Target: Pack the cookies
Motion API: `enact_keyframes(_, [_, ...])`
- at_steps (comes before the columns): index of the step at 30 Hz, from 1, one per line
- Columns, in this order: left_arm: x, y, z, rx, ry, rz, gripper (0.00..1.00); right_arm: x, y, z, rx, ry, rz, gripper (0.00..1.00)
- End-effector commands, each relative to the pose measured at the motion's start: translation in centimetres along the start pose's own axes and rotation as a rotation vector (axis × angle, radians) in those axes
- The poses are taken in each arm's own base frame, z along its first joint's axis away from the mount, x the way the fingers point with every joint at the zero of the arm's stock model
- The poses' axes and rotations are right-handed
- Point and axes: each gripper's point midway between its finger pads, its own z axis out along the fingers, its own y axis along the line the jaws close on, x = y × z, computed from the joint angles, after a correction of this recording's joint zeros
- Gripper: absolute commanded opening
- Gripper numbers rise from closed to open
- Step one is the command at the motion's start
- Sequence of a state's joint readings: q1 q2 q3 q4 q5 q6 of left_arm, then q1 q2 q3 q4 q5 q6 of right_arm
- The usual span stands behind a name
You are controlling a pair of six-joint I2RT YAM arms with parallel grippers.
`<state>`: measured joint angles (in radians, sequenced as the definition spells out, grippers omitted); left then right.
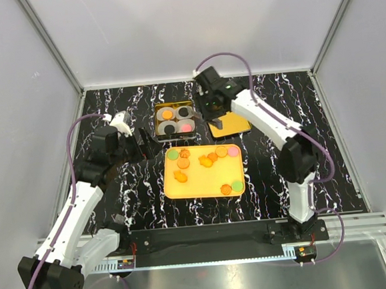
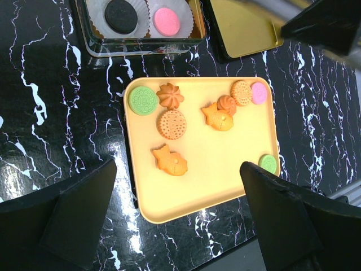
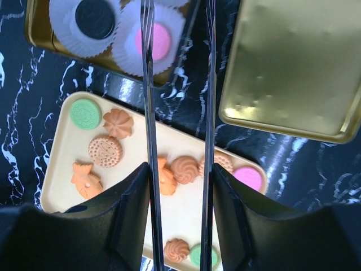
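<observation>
Several cookies lie on a yellow tray [image 1: 200, 187]: a green round one [image 2: 142, 100], an orange flower [image 2: 170, 95], two orange fish [image 2: 169, 160], a pink one [image 2: 259, 92] and others. The open tin [image 1: 176, 121] holds white liners with orange, black [image 2: 120, 15] and pink [image 2: 167, 21] cookies. My left gripper [image 2: 180, 214] is open and empty beside the tray's far left corner. My right gripper [image 3: 179, 169] grips thin metal tongs [image 3: 148, 84]. The tong blades stand apart with nothing between them and reach over the tin's right edge.
The gold tin lid [image 3: 293, 68] lies right of the tin, behind the tray's right end [image 1: 229, 123]. The table is black marble pattern [image 1: 116, 191], with grey walls around it.
</observation>
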<state>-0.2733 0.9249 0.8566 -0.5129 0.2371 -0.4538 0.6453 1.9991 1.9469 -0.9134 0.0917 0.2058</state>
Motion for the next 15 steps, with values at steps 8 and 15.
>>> enact_keyframes(8, [-0.8,-1.5,-0.1,0.086,-0.039,0.003,0.99,-1.1,-16.6,-6.7,0.134,-0.189,0.352,0.52])
enact_keyframes(15, [-0.6,-2.2,-0.1,0.127,-0.023,0.007,0.99,3.5,-28.8,-2.7,0.282,-0.207,0.634,0.52])
